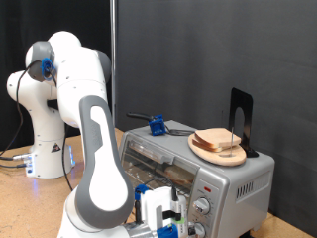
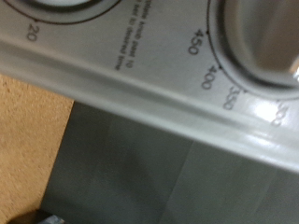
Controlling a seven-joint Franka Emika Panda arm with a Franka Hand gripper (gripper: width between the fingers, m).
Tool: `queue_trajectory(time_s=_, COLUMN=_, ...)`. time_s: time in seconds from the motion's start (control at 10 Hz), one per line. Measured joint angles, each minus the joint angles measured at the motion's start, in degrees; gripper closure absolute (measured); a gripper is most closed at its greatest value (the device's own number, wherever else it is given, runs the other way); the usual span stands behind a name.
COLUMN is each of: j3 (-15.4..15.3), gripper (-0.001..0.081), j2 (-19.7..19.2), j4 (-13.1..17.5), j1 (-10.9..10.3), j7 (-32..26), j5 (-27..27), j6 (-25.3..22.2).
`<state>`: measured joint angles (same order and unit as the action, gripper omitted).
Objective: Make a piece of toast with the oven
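At the oven (image 1: 198, 177) front, gripper (image 1: 161, 213) sits close to the dials (image 2: 252, 37); finger state cannot be told; bread slices (image 1: 219, 144) rest on the plate (image 1: 203, 152) atop the oven; toasting appears unfinished.

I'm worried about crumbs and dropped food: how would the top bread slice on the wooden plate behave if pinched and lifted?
The top bread slice looks thin and flat, so probably light and somewhat bendy. It rests loosely on other slices on the wooden plate, so a push would likely slide it. The hand is low at the oven knobs.
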<state>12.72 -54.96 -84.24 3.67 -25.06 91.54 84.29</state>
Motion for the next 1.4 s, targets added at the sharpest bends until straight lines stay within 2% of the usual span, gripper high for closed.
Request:
queue_trajectory(time_s=0.1, j3=0.00, gripper=0.0801, j2=0.30, j4=-0.49, j1=0.00, j7=-3.04, j5=0.19, j6=0.00)
queue_trajectory(time_s=0.2, j3=-0.03, gripper=0.0801, j2=0.72, j4=-1.21, j1=-0.06, j7=-3.10, j5=0.21, j6=0.00)
queue_trajectory(time_s=0.5, j3=0.01, gripper=0.0801, j2=0.87, j4=-1.95, j1=-0.06, j7=9.70, j5=-0.05, j6=-0.69)
queue_trajectory(time_s=0.7, j3=0.08, gripper=0.0801, j2=0.87, j4=-1.98, j1=0.33, j7=14.61, j5=-0.07, j6=-1.05)
queue_trajectory(time_s=0.9, j3=0.23, gripper=0.0416, j2=0.97, j4=-1.96, j1=0.93, j7=15.73, j5=-0.07, j6=-1.55)
queue_trajectory(time_s=1.0, j3=0.44, gripper=0.0416, j2=1.14, j4=-1.93, j1=1.30, j7=15.73, j5=-0.07, j6=-1.59)
queue_trajectory(time_s=1.1, j3=0.72, gripper=0.0226, j2=1.20, j4=-1.75, j1=1.65, j7=15.73, j5=-0.07, j6=-1.59)
queue_trajectory(time_s=1.2, j3=0.98, gripper=0.0226, j2=1.17, j4=-1.42, j1=1.95, j7=15.64, j5=-0.07, j6=-1.58)
queue_trajectory(time_s=1.3, j3=1.08, gripper=0.0068, j2=0.96, j4=-0.72, j1=2.21, j7=15.69, j5=-0.07, j6=-1.58)
queue_trajectory(time_s=1.4, j3=1.08, gripper=0.0068, j2=0.36, j4=0.45, j1=2.32, j7=15.81, j5=-0.12, j6=-1.58)
